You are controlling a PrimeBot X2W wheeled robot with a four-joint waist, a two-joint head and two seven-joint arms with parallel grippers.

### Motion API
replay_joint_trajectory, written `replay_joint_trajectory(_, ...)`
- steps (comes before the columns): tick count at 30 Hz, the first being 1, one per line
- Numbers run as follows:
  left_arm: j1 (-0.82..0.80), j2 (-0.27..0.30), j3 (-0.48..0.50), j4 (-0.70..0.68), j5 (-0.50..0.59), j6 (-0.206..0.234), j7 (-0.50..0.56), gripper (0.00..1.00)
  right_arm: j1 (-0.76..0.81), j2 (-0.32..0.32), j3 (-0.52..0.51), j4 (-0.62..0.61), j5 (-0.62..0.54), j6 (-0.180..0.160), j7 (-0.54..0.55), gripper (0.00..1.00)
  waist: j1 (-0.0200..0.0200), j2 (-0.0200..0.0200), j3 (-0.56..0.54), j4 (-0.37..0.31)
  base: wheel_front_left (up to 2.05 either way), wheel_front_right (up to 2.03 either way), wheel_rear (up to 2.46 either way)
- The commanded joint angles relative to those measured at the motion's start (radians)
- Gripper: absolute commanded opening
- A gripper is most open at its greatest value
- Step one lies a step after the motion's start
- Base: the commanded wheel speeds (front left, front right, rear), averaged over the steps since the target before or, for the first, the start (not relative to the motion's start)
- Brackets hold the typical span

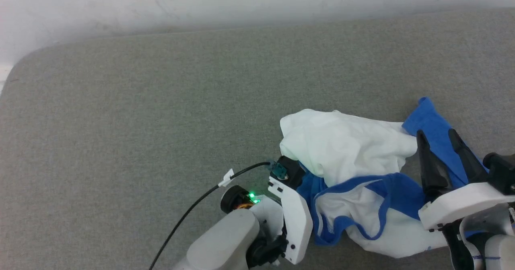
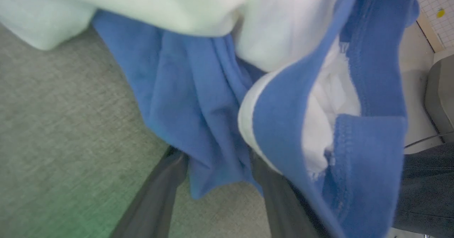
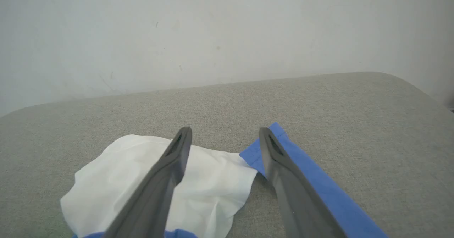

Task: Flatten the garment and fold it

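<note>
The soft white cotton T-shirt with royal-blue sleeves and collar trim [image 1: 346,145] lies bunched in a heap on the grey woven padded surface [image 1: 161,101], close to my body and off to my right, with nothing yet spread flat. I have my left gripper [image 2: 216,163] pushed low into the heap's near-left edge. Its two dark fingers stand apart, and a hanging blue fold [image 2: 191,106] drapes between them, loose rather than pinched. I judge I am placed here because this fold is a handle I can close on to pull that side outward. My right gripper [image 1: 436,134] hovers over the far-right side with its fingers spread wide and holding nothing. One finger is above the white body and the other above a blue strip [image 3: 319,188] that runs out toward the edge. I take that strip for a sleeve or shoulder, though the crumpling keeps me from being sure. Working from opposite ends makes sense to me, since soft cotton only opens out when drawn two ways at once. The wide bare stretch of surface toward the pale wall [image 1: 241,0] leaves room to lay it flat.
</note>
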Motion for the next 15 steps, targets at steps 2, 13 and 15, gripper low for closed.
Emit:
replay_joint_trajectory(2,0.018,0.000,-0.007,0.010,-0.021,0.009,-0.046,0.00,-0.016,0.000,-0.001,0.006,0.007,-0.001,-0.008,1.00,0.0000,-0.0002,0.000,0.003,0.00,0.00,0.00)
replay_joint_trajectory(13,-0.015,0.082,0.275,-0.001,-0.019,0.209,-0.523,0.00,-0.009,0.000,-0.009,0.004,-0.008,-0.001,0.000,1.00,0.0000,-0.0002,-0.039,0.070,0.00,0.00,0.00)
replay_joint_trajectory(15,-0.011,0.097,0.297,-0.007,-0.025,0.220,-0.543,0.00,-0.008,0.000,-0.009,0.003,-0.010,-0.001,0.002,1.00,0.0000,-0.0002,-0.043,0.077,0.00,0.00,0.00)
